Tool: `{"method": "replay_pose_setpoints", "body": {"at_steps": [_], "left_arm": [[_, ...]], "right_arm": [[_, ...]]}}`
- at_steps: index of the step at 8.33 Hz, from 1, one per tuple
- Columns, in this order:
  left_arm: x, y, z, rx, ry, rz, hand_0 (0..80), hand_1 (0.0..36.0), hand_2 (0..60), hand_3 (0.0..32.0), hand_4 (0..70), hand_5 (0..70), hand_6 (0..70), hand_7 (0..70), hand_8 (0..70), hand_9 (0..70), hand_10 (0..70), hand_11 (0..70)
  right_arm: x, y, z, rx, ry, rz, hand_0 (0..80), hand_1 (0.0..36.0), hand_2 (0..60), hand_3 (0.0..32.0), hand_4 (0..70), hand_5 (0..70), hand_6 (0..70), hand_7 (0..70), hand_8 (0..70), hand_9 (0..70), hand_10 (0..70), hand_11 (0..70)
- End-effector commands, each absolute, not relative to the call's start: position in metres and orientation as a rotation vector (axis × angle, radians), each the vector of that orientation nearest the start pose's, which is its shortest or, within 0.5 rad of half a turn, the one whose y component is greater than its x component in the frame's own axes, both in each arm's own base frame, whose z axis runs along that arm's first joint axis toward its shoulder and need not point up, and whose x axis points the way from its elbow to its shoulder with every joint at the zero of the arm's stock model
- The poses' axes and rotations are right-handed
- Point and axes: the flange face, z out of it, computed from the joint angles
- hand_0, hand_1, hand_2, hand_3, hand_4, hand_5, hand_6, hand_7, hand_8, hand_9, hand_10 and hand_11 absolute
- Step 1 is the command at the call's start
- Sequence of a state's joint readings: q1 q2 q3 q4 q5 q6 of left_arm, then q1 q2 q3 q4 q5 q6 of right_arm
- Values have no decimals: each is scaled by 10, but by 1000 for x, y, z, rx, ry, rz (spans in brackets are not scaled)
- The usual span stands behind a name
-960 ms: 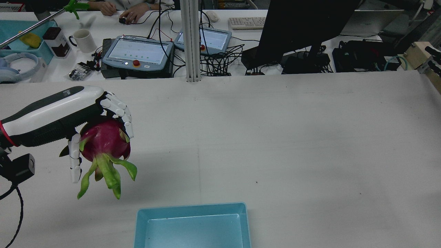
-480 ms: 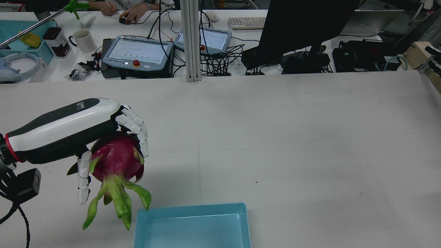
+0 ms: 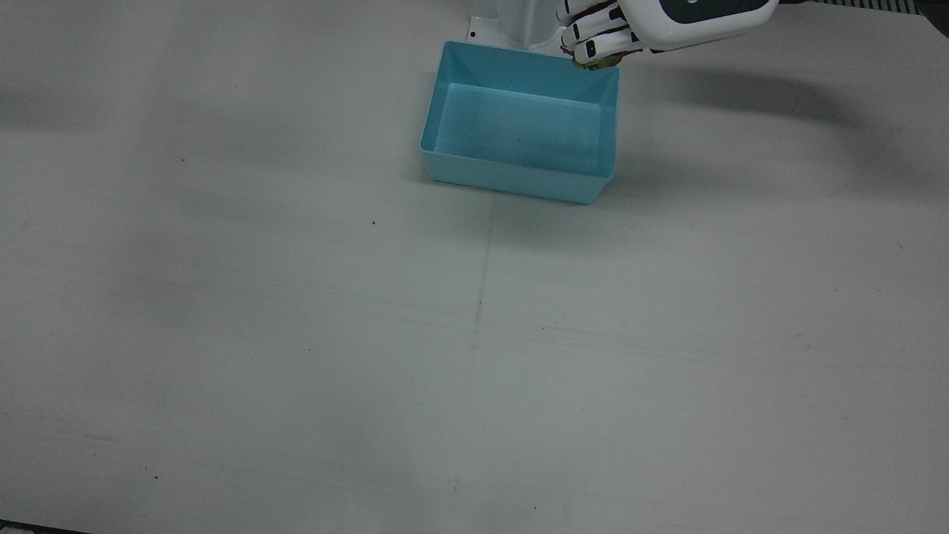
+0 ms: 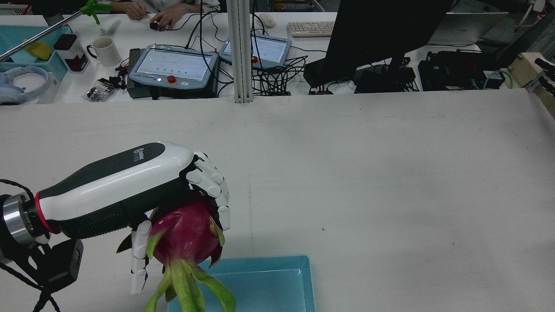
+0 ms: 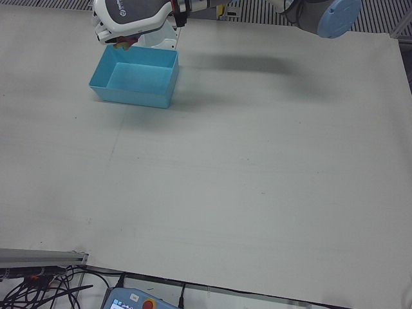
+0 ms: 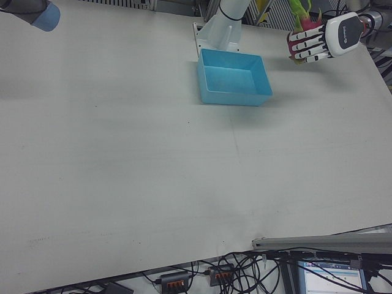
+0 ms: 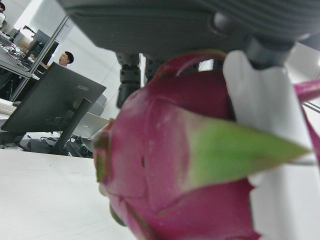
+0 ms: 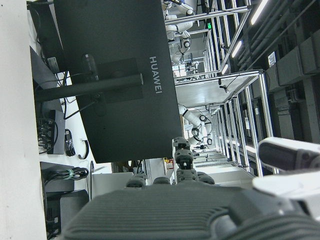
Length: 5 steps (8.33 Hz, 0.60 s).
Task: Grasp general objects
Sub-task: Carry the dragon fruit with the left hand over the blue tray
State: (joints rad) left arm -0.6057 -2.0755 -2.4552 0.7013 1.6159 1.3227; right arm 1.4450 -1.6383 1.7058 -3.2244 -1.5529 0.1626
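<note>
left hand (image 4: 204, 182) is clamped around a dragon fruit (image 4: 188, 236), its white fingers (image 4: 219, 199) curled over the top and far side of the magenta body while another finger (image 4: 139, 255) hangs down the near side. in the rear view the fruit is carried clear of the table (image 4: 390, 173), its green leafy scales pointing down, and it sits just at the left corner of the light blue bin (image 4: 260, 277), partly overlapping the bin's rim in that view. the front view shows the same hand (image 3: 615, 33) at the bin's (image 3: 519, 126) back right corner, with only a sliver of the fruit peeking under the fingers. the bin holds nothing. from the left hand view the fruit (image 7: 175, 165) fills the frame, a green scale pressed against a white finger.

right hand (image 8: 200, 200) shows only in its own camera, as ribbed dark palm and fingers pointing toward a black monitor (image 8: 115, 75); it is spread open.

at the desk beyond the table sit two teach pendants (image 4: 175, 65) and a white mug (image 4: 106, 50).
</note>
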Motion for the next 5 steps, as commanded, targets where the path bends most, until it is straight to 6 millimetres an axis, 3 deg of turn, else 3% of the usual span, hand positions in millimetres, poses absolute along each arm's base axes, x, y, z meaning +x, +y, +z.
{"method": "replay_pose_setpoints", "body": {"at_steps": [1, 4, 5], "left_arm": [[317, -286, 93, 342, 2293, -320, 567, 319, 600, 0, 700, 700, 700, 700, 700, 700, 700, 700], [333, -276, 79, 311, 2307, -301, 576, 334, 600, 0, 700, 700, 700, 700, 700, 700, 700, 700], [335, -274, 78, 308, 2317, -295, 535, 333, 600, 0, 691, 700, 700, 700, 700, 700, 700, 700]], "right_arm": [[76, -474, 661, 295, 2160, -2209, 0, 0, 0, 0, 0, 0, 0, 0, 0, 0, 0, 0], [76, -474, 661, 293, 2158, -2210, 0, 0, 0, 0, 0, 0, 0, 0, 0, 0, 0, 0], [76, -474, 661, 292, 2156, -2212, 0, 0, 0, 0, 0, 0, 0, 0, 0, 0, 0, 0]]}}
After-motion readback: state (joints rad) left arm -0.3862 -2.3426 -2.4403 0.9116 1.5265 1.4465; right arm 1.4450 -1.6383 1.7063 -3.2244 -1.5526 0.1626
